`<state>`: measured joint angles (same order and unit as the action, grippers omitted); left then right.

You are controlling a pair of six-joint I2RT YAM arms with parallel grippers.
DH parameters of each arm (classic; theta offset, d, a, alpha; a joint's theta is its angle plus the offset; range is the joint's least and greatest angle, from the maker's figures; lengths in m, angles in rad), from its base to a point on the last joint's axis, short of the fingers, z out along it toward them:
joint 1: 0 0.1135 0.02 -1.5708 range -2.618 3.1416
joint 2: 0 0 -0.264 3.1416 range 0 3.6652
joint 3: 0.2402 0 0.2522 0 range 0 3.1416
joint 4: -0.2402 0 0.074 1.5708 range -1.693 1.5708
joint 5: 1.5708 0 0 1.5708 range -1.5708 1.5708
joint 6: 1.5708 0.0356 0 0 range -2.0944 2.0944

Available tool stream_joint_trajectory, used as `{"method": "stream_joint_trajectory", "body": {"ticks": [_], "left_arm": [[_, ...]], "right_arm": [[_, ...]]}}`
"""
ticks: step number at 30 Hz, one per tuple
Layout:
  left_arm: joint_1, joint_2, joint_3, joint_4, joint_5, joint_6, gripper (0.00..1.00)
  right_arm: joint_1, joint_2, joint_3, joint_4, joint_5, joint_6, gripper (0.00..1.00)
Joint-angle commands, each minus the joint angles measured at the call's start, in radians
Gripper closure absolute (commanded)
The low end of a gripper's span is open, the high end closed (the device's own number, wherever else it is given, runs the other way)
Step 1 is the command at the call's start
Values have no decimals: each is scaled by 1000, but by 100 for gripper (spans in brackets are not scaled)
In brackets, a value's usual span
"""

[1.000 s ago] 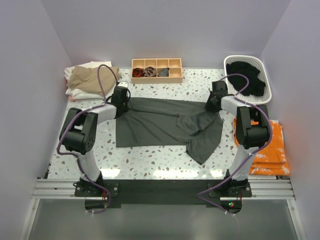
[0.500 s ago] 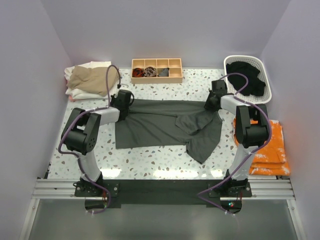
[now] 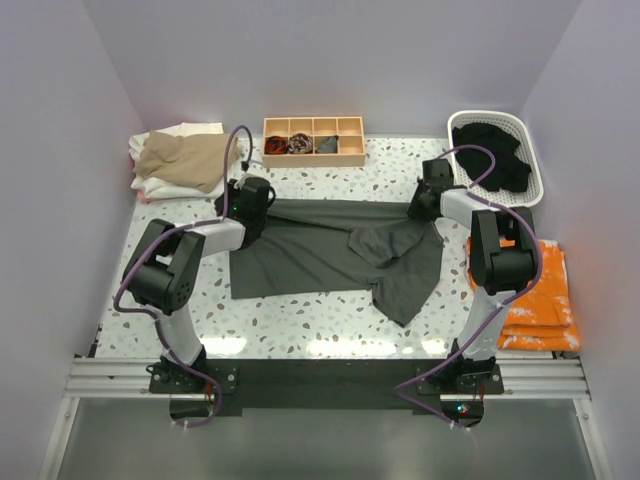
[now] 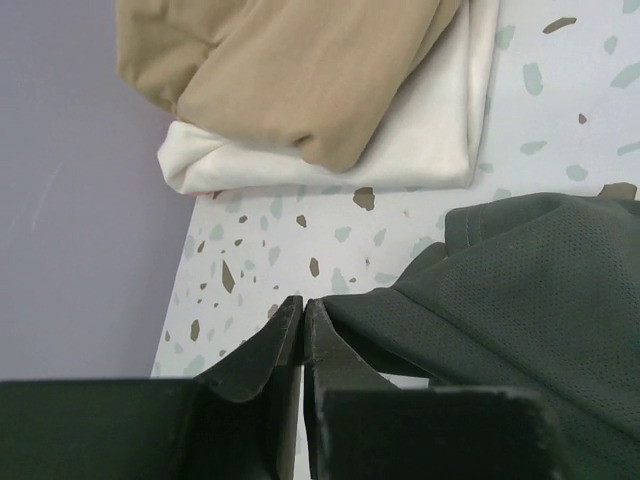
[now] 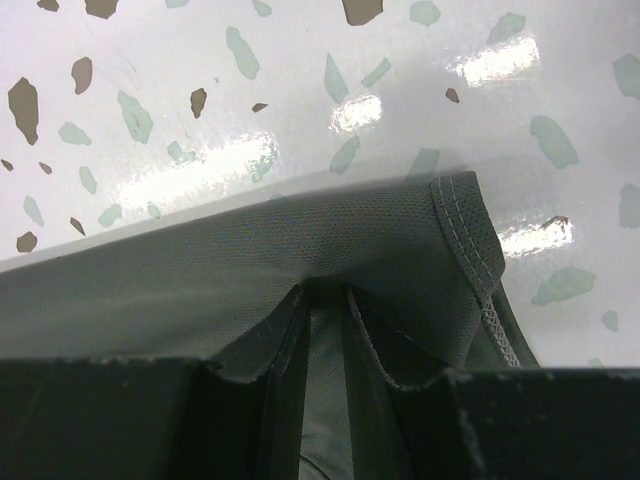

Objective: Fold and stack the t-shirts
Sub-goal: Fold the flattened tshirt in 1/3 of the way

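Observation:
The dark charcoal-grey t-shirt [image 3: 320, 250] lies spread across the table's middle, its right part folded over and rumpled. My left gripper [image 3: 255, 192] is shut at the shirt's far left corner. In the left wrist view my gripper [image 4: 303, 300] has its fingers together, and the cloth [image 4: 540, 290] rises off the table to their tips. My right gripper [image 3: 425, 200] is slightly open at the shirt's far right corner. The right wrist view shows my gripper [image 5: 325, 290] with the stitched hem [image 5: 465, 235] to the right of its fingers. A tan shirt [image 3: 185, 155] lies on white ones [image 3: 165, 185] at the far left.
A wooden divided tray [image 3: 313, 152] with small rolled bundles stands at the back. A white basket [image 3: 490, 118] holding black shirts [image 3: 495, 155] is at the far right. Folded orange cloths [image 3: 540, 290] lie by the right arm. The tan shirt [image 4: 290, 70] and white shirt [image 4: 420, 140] lie just beyond my left gripper.
My left gripper's fingertips have moved a little to the left and farther back with the shirt's left corner. The right gripper has barely moved.

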<state>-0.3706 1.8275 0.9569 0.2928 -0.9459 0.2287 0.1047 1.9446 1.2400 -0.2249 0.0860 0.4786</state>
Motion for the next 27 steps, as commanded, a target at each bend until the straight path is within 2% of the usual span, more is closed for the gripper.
{"method": "stream_joint_trajectory", "body": {"ticks": [1, 3, 4, 5, 9, 13, 14, 16, 18, 20, 23, 27], "left_arm": [[-19, -53, -15, 79, -79, 23, 87], [-30, -63, -41, 75, -99, 3, 89], [-31, -83, -53, 92, -108, 0, 96], [-33, -100, -67, 107, -106, 1, 98], [-33, -157, -64, 111, -13, -9, 98], [-33, -117, 40, -106, -24, -110, 98], [-31, -106, 69, -136, -5, -142, 97], [-30, -85, 78, -138, 103, -147, 80], [-25, -47, 127, -187, 142, -178, 79], [-8, -14, 196, -219, 240, -199, 79], [18, 48, 287, -323, 326, -221, 64], [79, 122, 381, -450, 436, -324, 62]], "right_arm": [[3, 57, 7, -74, 0, 0, 76], [3, 59, 10, -79, 0, -1, 76], [3, 62, 10, -77, 0, 0, 76], [4, 60, 10, -77, 0, 0, 76], [3, 62, 10, -76, -2, -1, 76], [4, 59, 7, -74, -3, -1, 76], [4, 59, 7, -70, -5, -1, 76], [3, 59, 7, -71, -6, -1, 76], [3, 60, 6, -70, -11, -3, 76], [4, 59, 3, -67, -14, -5, 76], [4, 57, -1, -62, -19, -5, 76], [3, 57, 1, -64, -23, -8, 76]]}}
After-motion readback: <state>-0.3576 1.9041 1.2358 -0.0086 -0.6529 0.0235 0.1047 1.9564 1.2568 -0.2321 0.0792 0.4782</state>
